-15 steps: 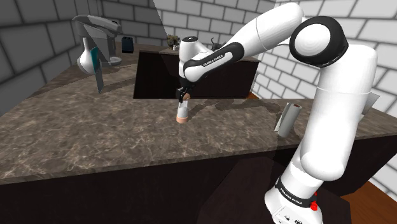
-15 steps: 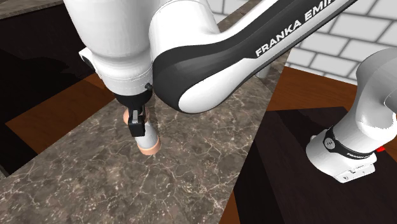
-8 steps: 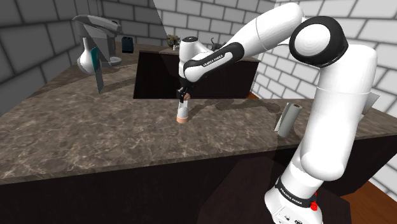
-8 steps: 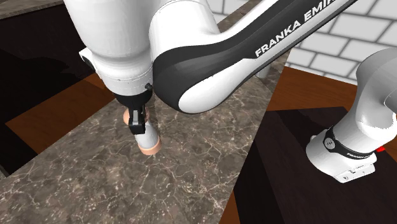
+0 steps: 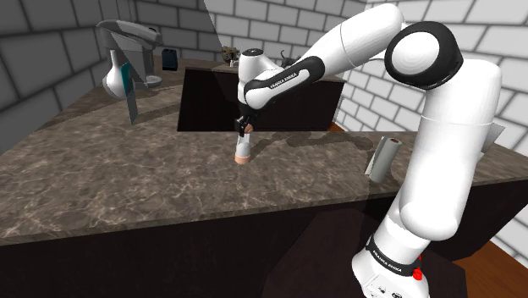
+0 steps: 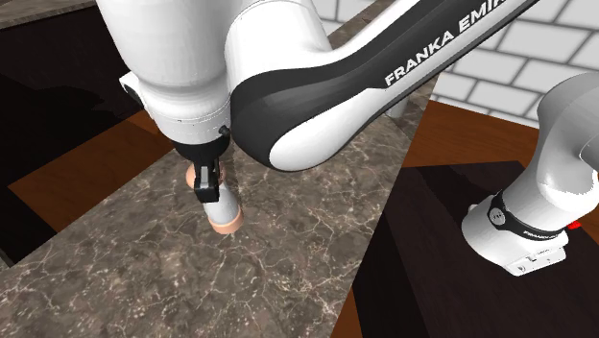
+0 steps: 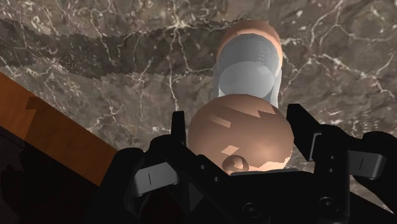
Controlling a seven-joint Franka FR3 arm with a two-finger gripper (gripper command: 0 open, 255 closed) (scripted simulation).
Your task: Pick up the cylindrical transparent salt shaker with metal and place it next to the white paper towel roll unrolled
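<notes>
The desk (image 5: 127, 186), a dark veined stone top, fills the shoulder view, with grey brick walls behind it. The white arm (image 5: 355, 42) rises from its base at the desk's near right, bends at a high elbow, then stretches across and down towards the middle of the desk's far edge, its wrist pointing straight down.

The shoulder view alone takes in the whole towel roll (image 5: 382, 158). It stands upright by the desk's right edge, close beside the arm's thick lower link and well apart from the shaker (image 5: 242, 151). It also takes in a white vase (image 5: 114, 80) at the desk's far left corner; what it holds cannot be told. The second exterior view adds brown floor (image 6: 86, 182) past the desk's edge.

The shaker stands on the desk just inside the far edge, under the wrist. Its body is a clear grey cylinder with a tan cap and a tan foot resting on the stone. Whether anything is inside cannot be made out.

The gripper (image 6: 204, 187) comes down over the shaker from above. In the wrist view its two fingers (image 7: 179, 129) press either side of the tan cap, so it is grasping the shaker by its top.
</notes>
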